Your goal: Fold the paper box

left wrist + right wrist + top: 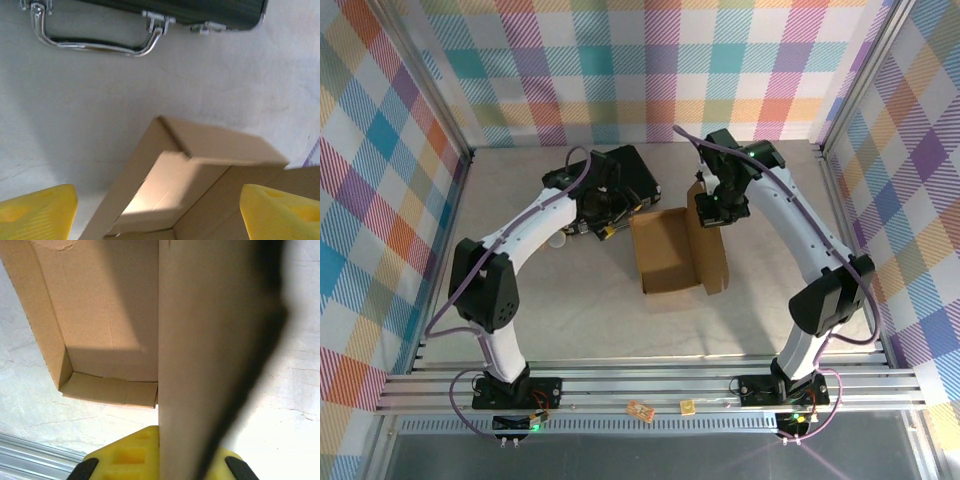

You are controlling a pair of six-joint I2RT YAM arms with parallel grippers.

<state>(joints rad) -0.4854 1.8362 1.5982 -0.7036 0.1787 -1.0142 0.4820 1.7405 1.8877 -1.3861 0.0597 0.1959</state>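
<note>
One paper box (665, 250) is lying mid-tabletop (570, 320), seemingly light yet stiff (probably creasing easily); the right gripper (712, 207) is pinching its raised side flap (713, 258), jaws closed, while the left gripper (605, 228) is hovering, jaws wide, empty.

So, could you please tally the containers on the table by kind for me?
paper box: 1
black case: 1
Total: 2
</note>
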